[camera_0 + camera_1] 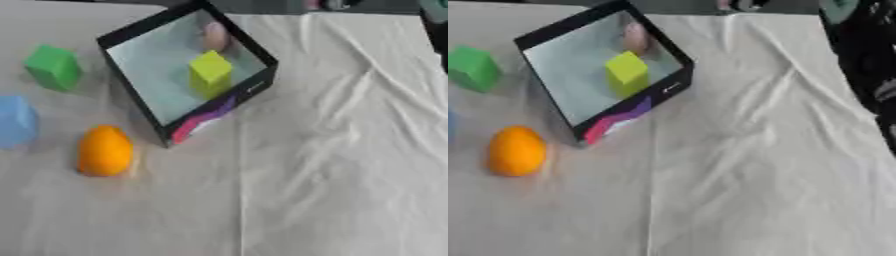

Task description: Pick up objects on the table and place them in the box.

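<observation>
From my station I take the box point(144, 30) as the landmark, a black-rimmed open box with a pale floor, sitting toward the far left of the cloth-covered worktop point(341, 165). Furthest left of the box, at the view's edge, is a pale blue block point(16, 121). Just left of the box and further back stands a green block point(53, 66), near its wall but apart from it. In front of the box's near-left corner lies an orange, egg-shaped object point(105, 150), close to that corner and not touching. Inside the box a yellow-green block point(210, 72) stands on the floor, and behind it, by the far wall, sits a pinkish rounded object point(214, 36). Right of the box the cloth is only wrinkles.

My right hand shows at the top edge of both eye views, holding a pink block; the left is out of view, so I cannot tell whether it is wide or holding anything. I judge we are mid-carry: two things in, one in hand, three still out. Next I would probably set the pink block down in the box.
</observation>
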### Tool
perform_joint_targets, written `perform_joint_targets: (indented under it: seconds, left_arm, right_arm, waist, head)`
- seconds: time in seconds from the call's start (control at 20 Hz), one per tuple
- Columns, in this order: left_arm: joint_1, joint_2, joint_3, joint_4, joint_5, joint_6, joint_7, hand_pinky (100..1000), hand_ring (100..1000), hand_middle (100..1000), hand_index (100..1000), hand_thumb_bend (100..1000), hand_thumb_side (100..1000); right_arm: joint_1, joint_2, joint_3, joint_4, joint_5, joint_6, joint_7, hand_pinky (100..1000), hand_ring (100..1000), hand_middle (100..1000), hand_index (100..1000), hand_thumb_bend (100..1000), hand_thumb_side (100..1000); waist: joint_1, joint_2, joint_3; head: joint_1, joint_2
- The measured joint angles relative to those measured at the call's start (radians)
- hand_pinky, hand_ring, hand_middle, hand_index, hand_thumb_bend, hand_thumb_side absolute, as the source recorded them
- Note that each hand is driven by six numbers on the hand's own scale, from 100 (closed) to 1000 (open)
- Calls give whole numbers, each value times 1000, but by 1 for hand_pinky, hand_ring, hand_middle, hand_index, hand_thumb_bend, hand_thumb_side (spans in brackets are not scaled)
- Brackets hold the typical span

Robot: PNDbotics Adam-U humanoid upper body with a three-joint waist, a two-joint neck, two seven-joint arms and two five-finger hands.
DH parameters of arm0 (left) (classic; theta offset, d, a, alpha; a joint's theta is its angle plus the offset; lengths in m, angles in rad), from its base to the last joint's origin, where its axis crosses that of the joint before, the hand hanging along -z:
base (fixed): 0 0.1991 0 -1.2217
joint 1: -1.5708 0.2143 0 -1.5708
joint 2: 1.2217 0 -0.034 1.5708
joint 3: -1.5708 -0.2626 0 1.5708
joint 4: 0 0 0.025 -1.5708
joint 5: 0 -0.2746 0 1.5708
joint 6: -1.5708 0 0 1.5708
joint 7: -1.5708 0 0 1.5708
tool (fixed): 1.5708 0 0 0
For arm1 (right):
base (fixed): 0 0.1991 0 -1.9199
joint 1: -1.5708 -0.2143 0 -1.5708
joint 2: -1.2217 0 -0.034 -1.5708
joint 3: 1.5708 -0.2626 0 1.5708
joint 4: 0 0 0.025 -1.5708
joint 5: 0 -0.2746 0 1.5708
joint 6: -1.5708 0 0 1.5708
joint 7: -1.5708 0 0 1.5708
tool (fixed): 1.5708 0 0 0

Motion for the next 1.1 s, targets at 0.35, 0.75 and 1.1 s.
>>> perform_joint_targets:
  seconds: [0.35, 0.75, 1.1]
  left_arm:
    - [0, -1, 19, 0, 3, -3, 32, 856, 839, 810, 799, 182, 677]
    - [-2, -1, 25, 0, 3, -1, 50, 863, 844, 812, 797, 186, 674]
    - [-4, -2, 24, 0, 2, 0, 50, 865, 845, 813, 797, 187, 672]
  right_arm:
    - [-13, 141, 64, -11, 44, -45, 114, 712, 619, 596, 687, 425, 223]
    - [16, 223, 78, 10, 135, -56, 170, 721, 642, 618, 711, 439, 235]
    - [35, 271, 63, 68, 227, -53, 117, 784, 760, 740, 830, 438, 280]
  waist:
    - [0, 0, 2]
    - [0, 0, 7]
    - [0, 0, 9]
  head:
    - [-9, 9]
    - [-16, 13]
    - [-16, 13]
